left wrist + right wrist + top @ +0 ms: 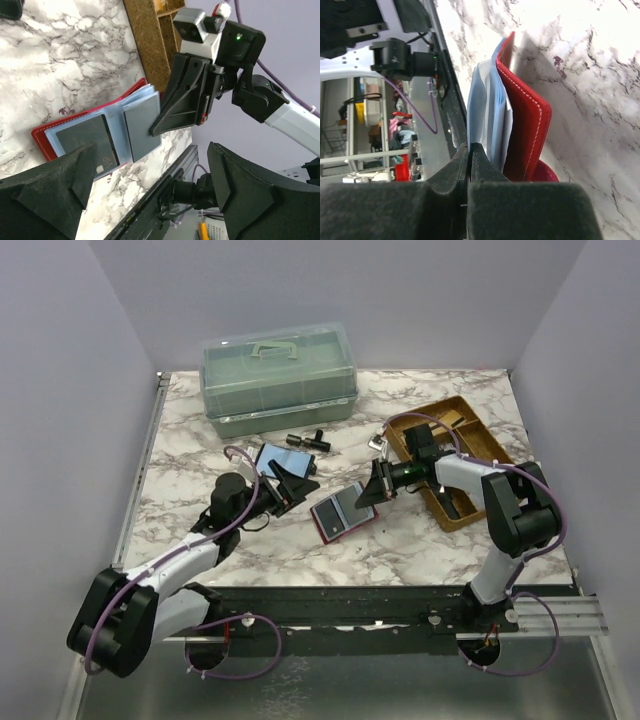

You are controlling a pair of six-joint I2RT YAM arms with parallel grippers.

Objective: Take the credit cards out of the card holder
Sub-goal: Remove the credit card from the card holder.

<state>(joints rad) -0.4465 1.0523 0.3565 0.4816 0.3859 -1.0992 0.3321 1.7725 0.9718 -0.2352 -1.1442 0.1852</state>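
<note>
grey card [141, 127] in right tool [154, 132]: face-on from left wrist, edge-on from right.

Tight around the card holder [340, 512]
Right gripper [378, 485], clamped on a credit card [142, 125], blocks its right edge; your left gripper [290, 485] crowds the left; bare table [250, 550] lies near.

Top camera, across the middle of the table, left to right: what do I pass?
left gripper (open) → card holder → right gripper, shut on a credit card at the holder's right edge → wooden tray. Blue case skipped: it overlaps the left gripper.
</note>
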